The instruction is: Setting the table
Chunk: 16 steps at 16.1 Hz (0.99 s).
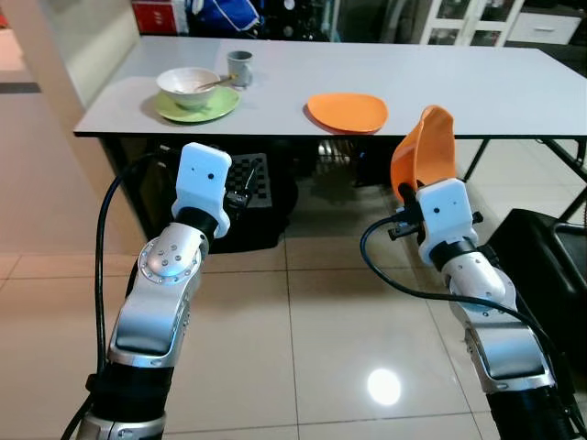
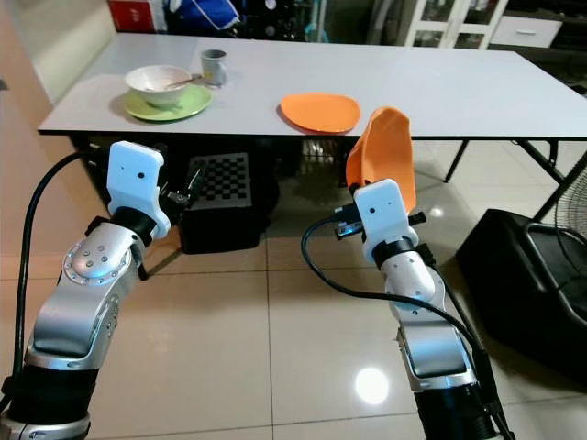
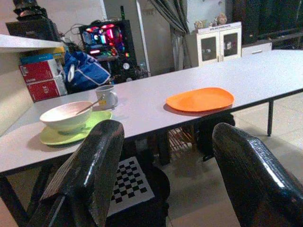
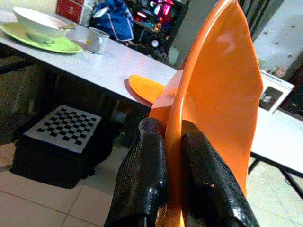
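Before table [image 1: 459, 82] | right gripper [image 4: 173, 142] pinching orange bowl [image 4: 218, 94], rim hidden | left gripper [image 3: 165, 156] wide, empty

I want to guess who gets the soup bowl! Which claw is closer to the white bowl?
Left. The left claw, open, sits below the table edge, under the white bowl. The right claw is far across, gripping an orange bowl.

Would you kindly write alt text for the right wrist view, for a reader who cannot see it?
The right pincer grips an orange bowl between its two black fingers. Behind, a grey table holds an orange plate, a mug, and a white bowl on a green plate.
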### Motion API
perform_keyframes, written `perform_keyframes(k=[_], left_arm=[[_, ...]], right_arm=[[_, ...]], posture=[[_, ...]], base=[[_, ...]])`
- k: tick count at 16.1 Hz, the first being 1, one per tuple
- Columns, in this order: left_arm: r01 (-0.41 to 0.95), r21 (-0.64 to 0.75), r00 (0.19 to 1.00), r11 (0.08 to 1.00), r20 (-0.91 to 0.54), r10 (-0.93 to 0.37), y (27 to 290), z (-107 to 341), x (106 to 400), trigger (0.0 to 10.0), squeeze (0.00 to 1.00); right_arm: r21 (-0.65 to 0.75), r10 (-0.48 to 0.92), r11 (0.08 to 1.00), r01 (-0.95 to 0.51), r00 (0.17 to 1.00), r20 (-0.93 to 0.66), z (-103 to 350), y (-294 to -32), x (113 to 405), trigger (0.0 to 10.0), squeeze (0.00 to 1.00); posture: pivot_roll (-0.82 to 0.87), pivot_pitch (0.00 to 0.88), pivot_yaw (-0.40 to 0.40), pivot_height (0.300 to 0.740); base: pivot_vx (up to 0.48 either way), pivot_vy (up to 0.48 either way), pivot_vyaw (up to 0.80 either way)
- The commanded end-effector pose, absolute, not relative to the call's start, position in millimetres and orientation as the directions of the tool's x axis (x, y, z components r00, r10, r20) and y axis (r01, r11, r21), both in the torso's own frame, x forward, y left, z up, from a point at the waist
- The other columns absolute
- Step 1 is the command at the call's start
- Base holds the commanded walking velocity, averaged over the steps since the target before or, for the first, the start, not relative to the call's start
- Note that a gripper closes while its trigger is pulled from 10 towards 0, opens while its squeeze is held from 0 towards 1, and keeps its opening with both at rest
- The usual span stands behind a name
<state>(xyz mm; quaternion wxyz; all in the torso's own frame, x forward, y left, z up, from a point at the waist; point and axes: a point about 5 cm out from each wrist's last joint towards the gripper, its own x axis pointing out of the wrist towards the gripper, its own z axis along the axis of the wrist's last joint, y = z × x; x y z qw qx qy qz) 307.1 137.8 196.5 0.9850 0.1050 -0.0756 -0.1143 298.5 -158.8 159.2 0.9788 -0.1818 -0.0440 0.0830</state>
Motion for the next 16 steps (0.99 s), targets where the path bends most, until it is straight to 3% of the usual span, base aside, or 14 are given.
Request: perform_keyframes(k=[1, 9, 12, 16], left_arm=[[0.198, 0.212, 0.966, 0.957, 0.126, -0.228, 140.8, 197.4, 309.2, 10.0, 0.0], [0.197, 0.2, 0.968, 0.96, 0.115, -0.223, 142.2, 197.0, 309.9, 10.0, 0.0], [0.2, 0.201, 0.968, 0.959, 0.113, -0.225, 142.1, 197.5, 309.9, 10.0, 0.0], [0.205, 0.204, 0.967, 0.957, 0.109, -0.23, 141.7, 197.9, 310.3, 10.0, 0.0]], right_arm=[[-0.358, 0.19, 0.923, -0.14, 0.976, 0.11, 174.0, -156.0, 300.9, 10.0, 0.0], [-0.322, 0.175, 0.937, -0.131, 0.978, 0.112, 175.3, -156.3, 301.3, 10.0, 0.0], [-0.324, 0.177, 0.936, -0.134, 0.978, 0.107, 174.6, -155.9, 301.1, 10.0, 0.0], [-0.329, 0.175, 0.935, -0.13, 0.978, 0.112, 176.7, -156.2, 302.0, 10.0, 0.0]], posture=[[0.0, 0.0, -0.041, 0.74], [0.0, 0.0, -0.039, 0.74], [0.0, 0.0, -0.035, 0.74], [0.0, 0.0, -0.034, 0.74]], base=[[0.244, 0.0, 0.0], [0.376, 0.0, 0.0], [0.415, 0.0, -0.59], [0.414, 0.0, 0.0]])
